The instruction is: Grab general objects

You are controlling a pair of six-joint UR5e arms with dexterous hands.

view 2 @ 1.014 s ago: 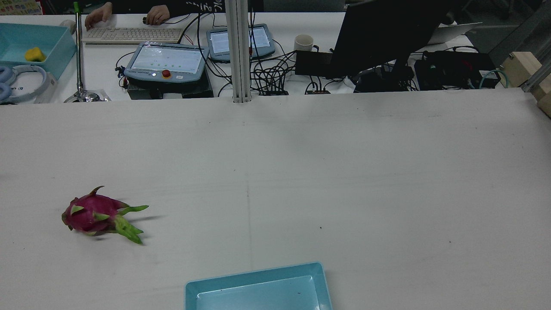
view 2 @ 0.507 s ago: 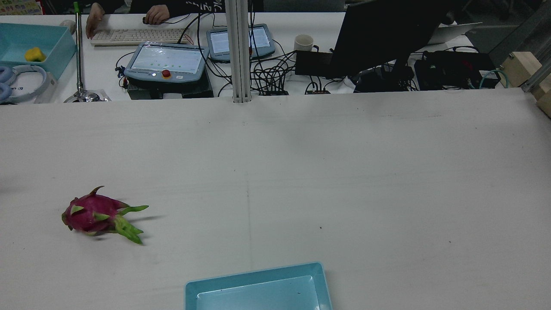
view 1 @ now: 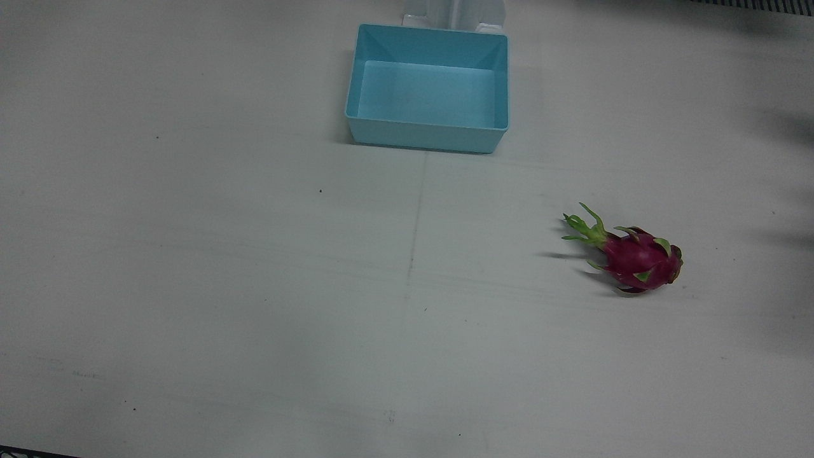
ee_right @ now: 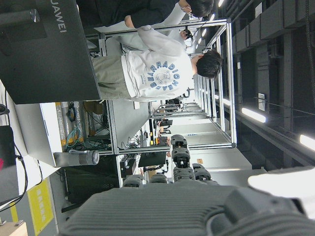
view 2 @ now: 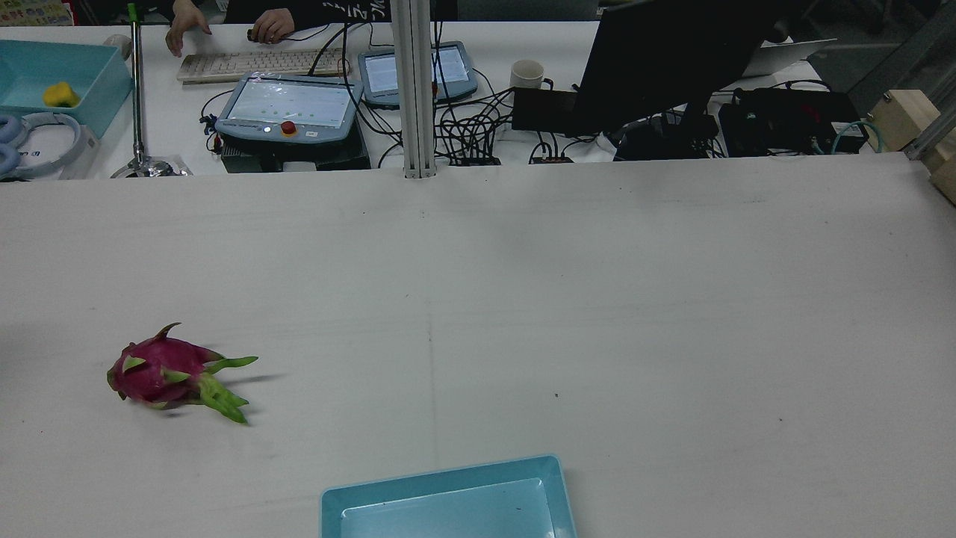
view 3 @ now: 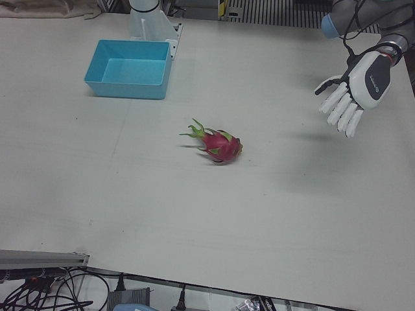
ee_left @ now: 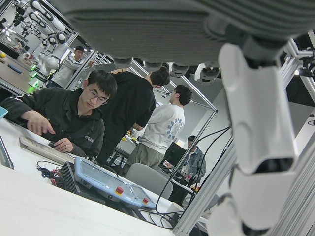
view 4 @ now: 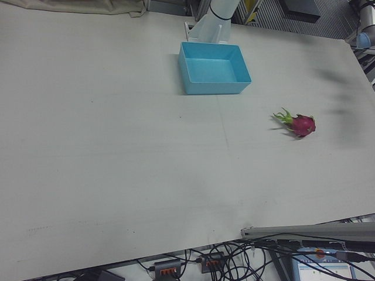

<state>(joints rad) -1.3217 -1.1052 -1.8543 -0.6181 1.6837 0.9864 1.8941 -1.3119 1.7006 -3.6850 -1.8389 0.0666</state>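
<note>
A magenta dragon fruit with green scales lies on its side on the white table, in the front view (view 1: 636,257), the rear view (view 2: 160,371), the left-front view (view 3: 219,144) and the right-front view (view 4: 300,124). My left hand (view 3: 355,91) hangs open above the table, fingers spread and pointing sideways, well off to the fruit's side and holding nothing. Its fingers (ee_left: 256,147) show close up in the left hand view. Of my right hand the palm edge (ee_right: 197,209) and parts of the fingers show in the right hand view.
A light blue bin (view 1: 427,86) stands empty near the arm pedestals, also in the left-front view (view 3: 128,68). Beyond the far table edge stand teach pendants (view 2: 290,108), a keyboard (view 2: 258,63), cables and a monitor (view 2: 657,60). An operator's hands (view 2: 272,26) rest there.
The fruit and bin have not moved. The operator's hand and the keyboard beyond the table have shifted to the right.
</note>
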